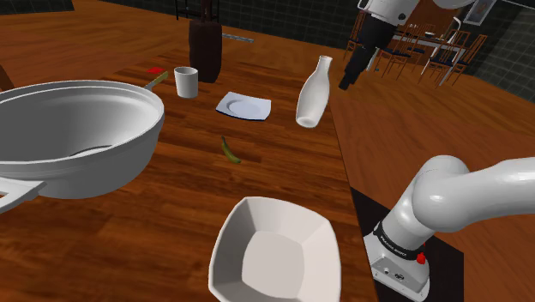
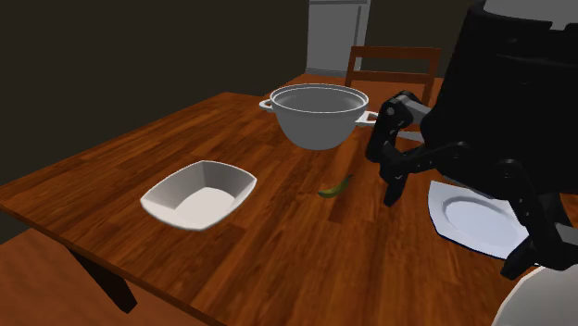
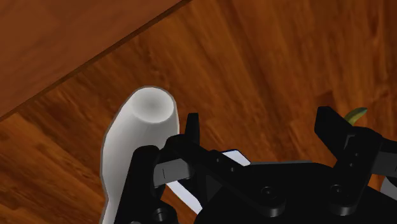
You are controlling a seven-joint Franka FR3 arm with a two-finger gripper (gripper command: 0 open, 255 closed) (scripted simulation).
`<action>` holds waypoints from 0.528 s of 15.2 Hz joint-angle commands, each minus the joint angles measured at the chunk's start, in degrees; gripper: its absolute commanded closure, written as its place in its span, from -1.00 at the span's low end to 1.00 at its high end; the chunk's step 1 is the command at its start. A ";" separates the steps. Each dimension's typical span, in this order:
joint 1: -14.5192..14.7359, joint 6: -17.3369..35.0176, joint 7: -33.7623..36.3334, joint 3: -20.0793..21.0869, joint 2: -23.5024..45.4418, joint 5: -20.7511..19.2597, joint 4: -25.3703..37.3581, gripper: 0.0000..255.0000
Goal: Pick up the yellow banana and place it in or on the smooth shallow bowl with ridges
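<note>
Yellow-green banana (image 1: 230, 150) lay loose on counter (image 1: 171, 214).
Pincer (image 1: 347, 83) hung spread & empty, prob. readied for descent; white bowl (image 1: 274, 257) sat near.

1. My claw (image 3: 261, 127) is covering most of the banana (image 3: 356, 114); just its tip is poking out past one finger (image 3: 334, 130).
2. The claw's body is hiding the vase's (image 3: 130, 146) lower part.
3. A white sliver (image 3: 236, 156) is peeking from behind the claw, too covered for me to name.
4. In the second exterior view my arm (image 2: 519, 93) is crossing in front of the plate (image 2: 472, 222) and running off the top and right edges.
5. In the shoulder view the edges are cutting off the pot (image 1: 77, 129) at the left and the bowl (image 1: 274, 253) at the bottom.
6. A red thing (image 1: 154, 70) beyond the pot is looking too small to name.
</note>
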 commanded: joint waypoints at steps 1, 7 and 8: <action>0.00 0.00 0.00 0.00 0.00 0.00 0.00 -1.00; 0.97 5.43 9.12 6.96 6.31 3.59 -0.94 -1.00; 1.13 6.35 10.62 8.07 7.63 4.08 -0.83 -1.00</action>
